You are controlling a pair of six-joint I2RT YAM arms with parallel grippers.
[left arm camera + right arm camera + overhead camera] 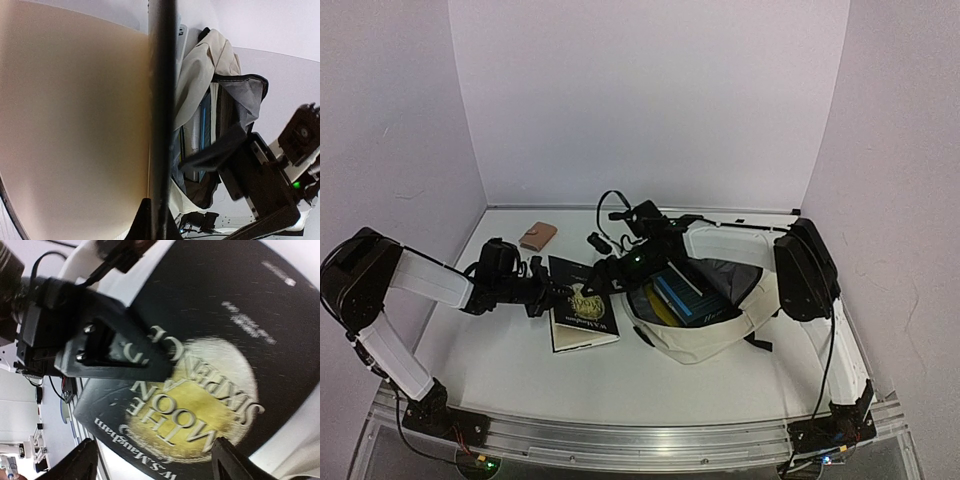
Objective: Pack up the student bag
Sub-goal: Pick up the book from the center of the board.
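Your left gripper pinched on the left edge of the black book, your right gripper spread wide above its cover, the student bag lying open just right, books inside

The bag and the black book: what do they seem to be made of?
The bag looks like soft matt cream cloth: it sags and folds. The black book seems a paperback: paper page edges, thin card cover, perhaps glossy; blur leaves that open.

Overhead and close wrists, sharing book
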